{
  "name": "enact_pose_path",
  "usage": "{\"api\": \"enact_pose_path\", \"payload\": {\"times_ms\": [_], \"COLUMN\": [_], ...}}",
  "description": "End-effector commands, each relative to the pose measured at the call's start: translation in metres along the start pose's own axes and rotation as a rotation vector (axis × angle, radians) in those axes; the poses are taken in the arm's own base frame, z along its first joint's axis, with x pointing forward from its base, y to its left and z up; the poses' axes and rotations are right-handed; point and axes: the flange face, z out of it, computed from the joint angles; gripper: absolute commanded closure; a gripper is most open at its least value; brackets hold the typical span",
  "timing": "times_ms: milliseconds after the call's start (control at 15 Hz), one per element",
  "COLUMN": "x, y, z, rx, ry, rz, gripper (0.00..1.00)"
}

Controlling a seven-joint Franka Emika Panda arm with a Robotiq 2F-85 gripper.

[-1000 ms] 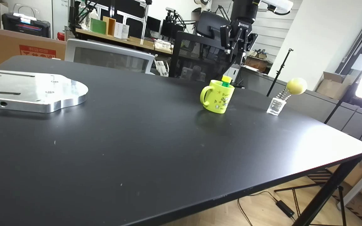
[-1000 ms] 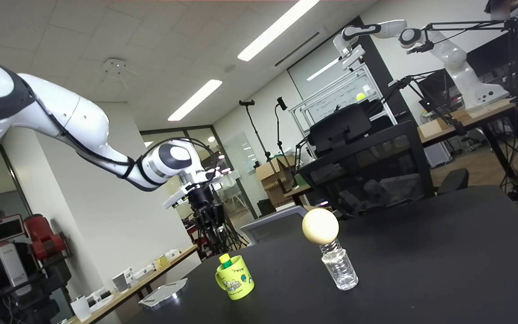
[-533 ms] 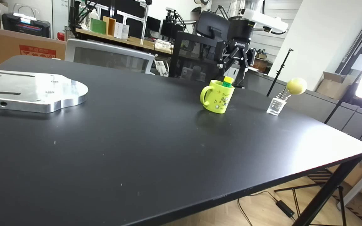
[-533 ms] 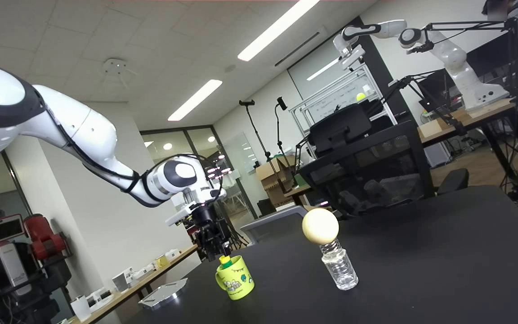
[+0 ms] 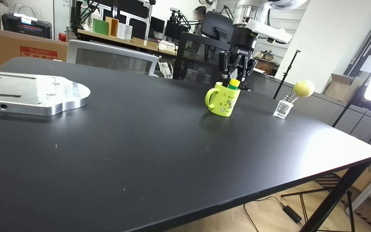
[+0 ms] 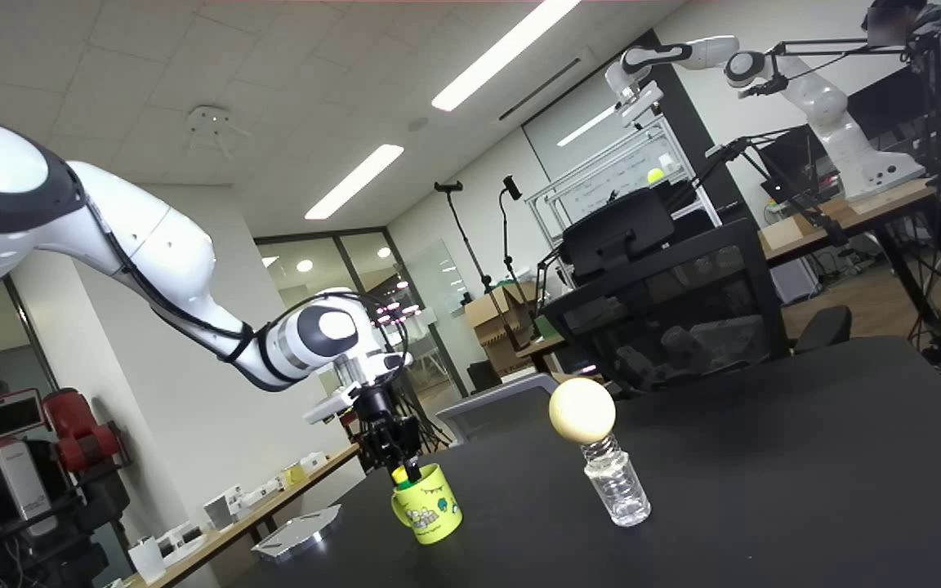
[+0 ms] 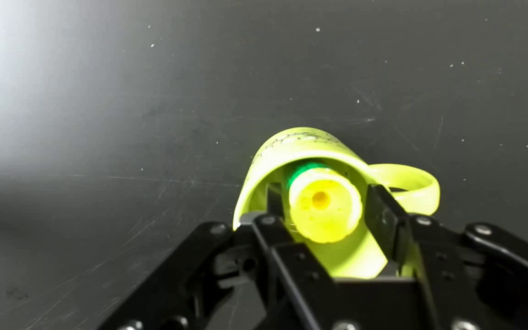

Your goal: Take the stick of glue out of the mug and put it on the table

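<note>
Glue stick [image 7: 326, 217] is sitting in the yellow-green mug [image 5: 223, 100] on the table [image 5: 140, 145], yellow end poking above the rim. We are judging the step in hand as the grasp, lifting not yet begun. Next move is calling for an even squeeze, then a raise clear of the rim. End effector [image 7: 325, 198] is straddling the yellow end, jaws parted slightly wider; in wrist view we are seeing slim gaps, apparently nothing held.

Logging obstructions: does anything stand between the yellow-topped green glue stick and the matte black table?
Yes: the yellow-green handled mug, whose wall surrounds the glue stick below the rim; lifting out likely comes first.
</note>
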Motion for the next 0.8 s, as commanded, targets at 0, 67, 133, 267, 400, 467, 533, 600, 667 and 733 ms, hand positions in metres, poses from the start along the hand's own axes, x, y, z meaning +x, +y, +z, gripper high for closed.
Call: {"api": "enact_pose_path", "payload": {"times_ms": [0,67,133,267,400,467,533,600,667,733], "x": [-0.004,-0.004,-0.005,-0.008,-0.015,-0.021,-0.027,-0.034,-0.041,-0.053], "y": [0.003,0.004,0.004,0.007,0.011,0.016,0.020,0.026,0.032,0.042], "z": [-0.011,-0.016,-0.024,-0.050,-0.085,-0.106,-0.125,-0.142,-0.159,-0.172], "rx": [0.028,0.035,0.045,0.057,0.080,0.086,0.092,0.099,0.106,0.113], "ry": [0.023,0.026,0.027,0.047,0.078,0.093,0.102,0.110,0.118,0.120], "rz": [0.036,0.041,0.045,0.056,0.060,0.065,0.070,0.075,0.080,0.088], "gripper": [0.79,0.87,0.91,0.91,0.91,0.91,0.91,0.91,0.91,0.91]}}
